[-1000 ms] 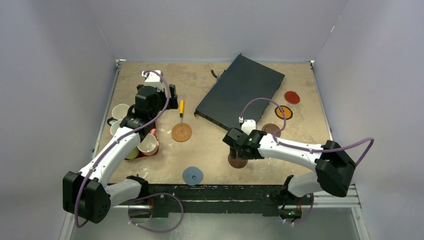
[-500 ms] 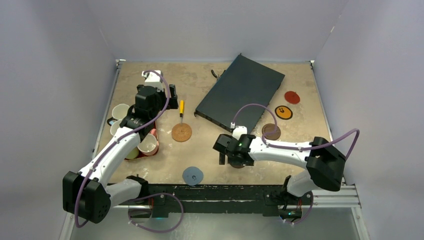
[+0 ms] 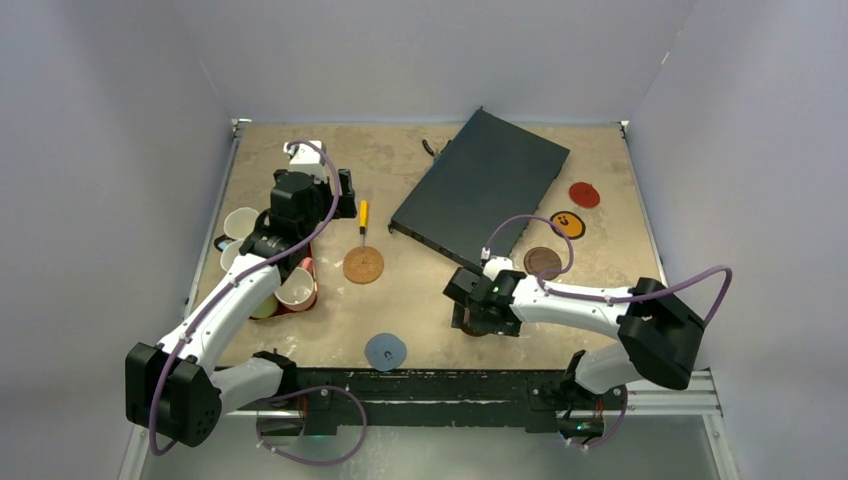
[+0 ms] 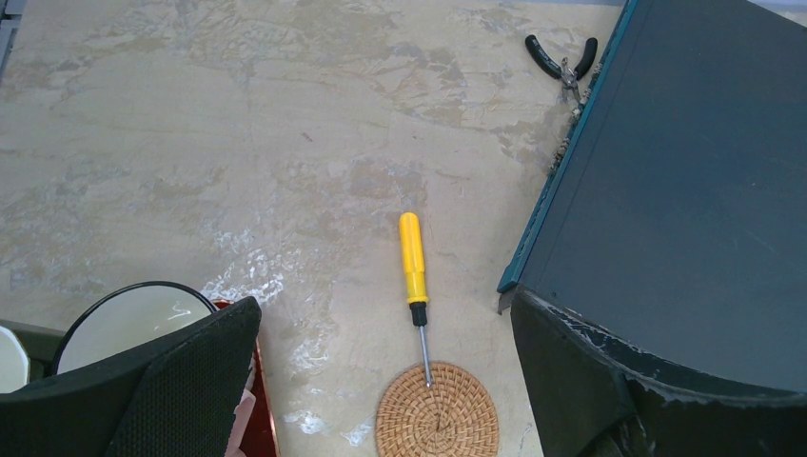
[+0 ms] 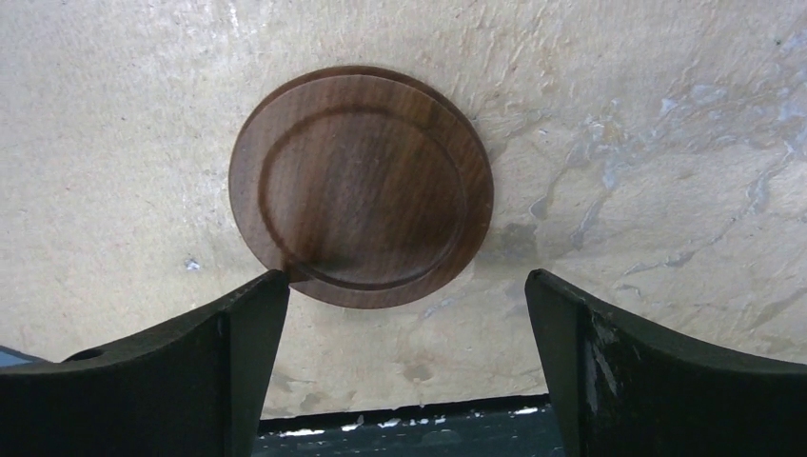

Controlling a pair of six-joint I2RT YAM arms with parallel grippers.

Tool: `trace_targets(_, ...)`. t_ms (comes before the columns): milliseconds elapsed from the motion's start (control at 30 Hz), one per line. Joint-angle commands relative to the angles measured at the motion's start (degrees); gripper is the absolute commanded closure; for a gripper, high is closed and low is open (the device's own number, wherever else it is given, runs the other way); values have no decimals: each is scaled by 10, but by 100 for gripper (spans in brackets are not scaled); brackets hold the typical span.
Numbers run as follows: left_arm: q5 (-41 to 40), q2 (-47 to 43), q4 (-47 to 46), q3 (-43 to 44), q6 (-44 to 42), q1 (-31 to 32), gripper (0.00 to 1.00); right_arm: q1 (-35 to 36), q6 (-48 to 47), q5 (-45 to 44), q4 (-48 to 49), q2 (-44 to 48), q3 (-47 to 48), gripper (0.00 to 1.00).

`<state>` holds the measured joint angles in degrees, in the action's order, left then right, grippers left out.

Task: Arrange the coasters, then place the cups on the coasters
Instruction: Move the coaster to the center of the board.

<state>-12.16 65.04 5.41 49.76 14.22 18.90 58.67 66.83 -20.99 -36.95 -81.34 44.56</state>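
Several cups with cream insides (image 3: 240,222) crowd the table's left edge, and one rim (image 4: 133,319) shows in the left wrist view. My left gripper (image 3: 332,208) hangs open behind and to the right of them, nothing between its fingers (image 4: 385,305). The tan coaster (image 3: 363,265) (image 4: 438,414) lies just ahead of it. My right gripper (image 3: 472,316) is open and low over a dark brown coaster (image 5: 362,186); its left fingertip meets the disc's rim. Another dark brown coaster (image 3: 543,262), an orange one (image 3: 567,224), a red one (image 3: 584,194) and a blue-grey one (image 3: 385,351) lie apart.
A large dark panel (image 3: 480,185) (image 4: 685,171) lies tilted at the back centre. A yellow screwdriver (image 3: 363,218) (image 4: 413,257) has its tip on the tan coaster. Black pliers (image 4: 561,62) lie by the panel's far corner. A dark red tray (image 3: 290,300) lies under some cups.
My right gripper swung left and then back a little to the right, ending over the near dark brown coaster and covering it from above. The left arm has stayed still.
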Motion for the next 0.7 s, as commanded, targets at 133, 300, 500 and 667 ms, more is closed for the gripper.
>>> trace_targets(133, 5, -3, -11, 12, 5, 4, 1, -3, -24, -8, 25, 0, 25, 2)
trace_targets(300, 5, -1, -12, 13, 5, 4, 1, -3, -26, 0, 5, -29, 31, 2)
trace_targets(500, 7, 1, -11, 13, 5, 4, 1, -4, -27, 4, 23, -30, 23, 2)
trace_targets(667, 8, 0, -11, 13, 5, 4, 1, -7, -37, -5, 10, -58, 30, 2)
